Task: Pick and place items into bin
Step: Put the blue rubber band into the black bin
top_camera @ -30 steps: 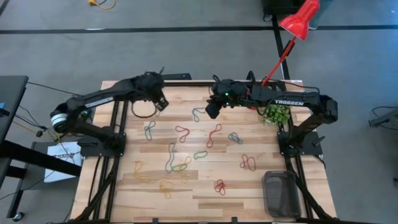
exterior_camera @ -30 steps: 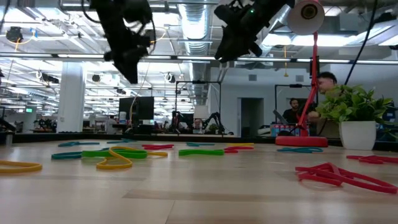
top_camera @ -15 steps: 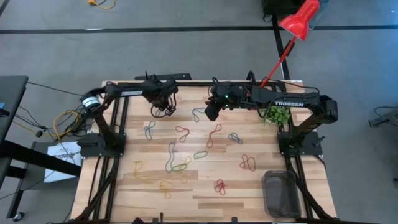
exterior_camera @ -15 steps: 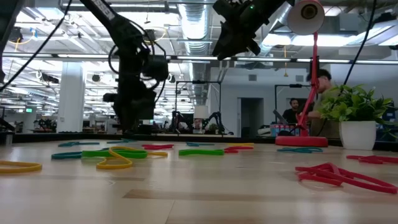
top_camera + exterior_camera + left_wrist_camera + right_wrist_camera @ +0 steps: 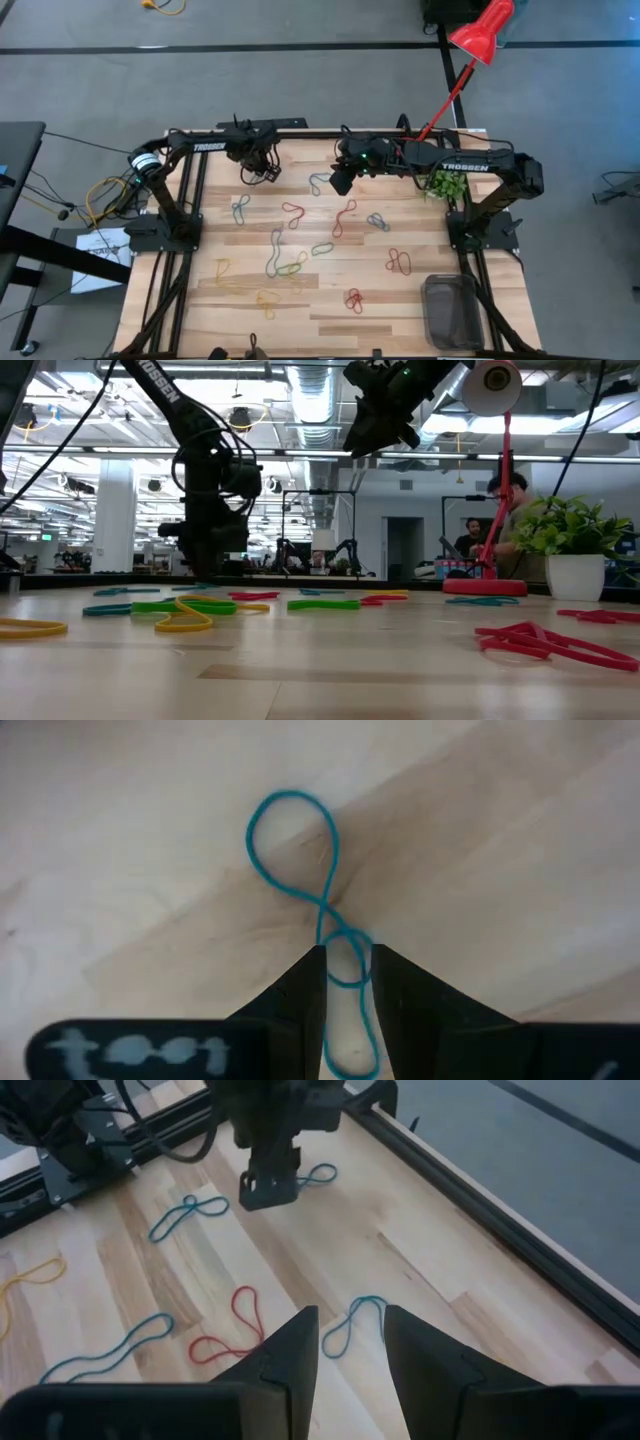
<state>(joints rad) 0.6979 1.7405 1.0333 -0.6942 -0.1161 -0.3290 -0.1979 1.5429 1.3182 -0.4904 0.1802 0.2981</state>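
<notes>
Left gripper point(image 5: 347, 982) sits low at the table's far-left edge, fingers narrow and straddling a thin twisted blue rubber-band loop point(image 5: 300, 860). Not clamped yet; my read is it's lined up to pinch where the loop crosses.

Right gripper point(image 5: 350, 1342) hovers higher near far centre, fingers parted, empty, above another blue loop point(image 5: 352, 1322).

Small dark grey translucent plastic bin point(image 5: 452, 310) sits at the near-right corner, well apart from both. Remaining coloured loops lie scattered mid-table.
</notes>
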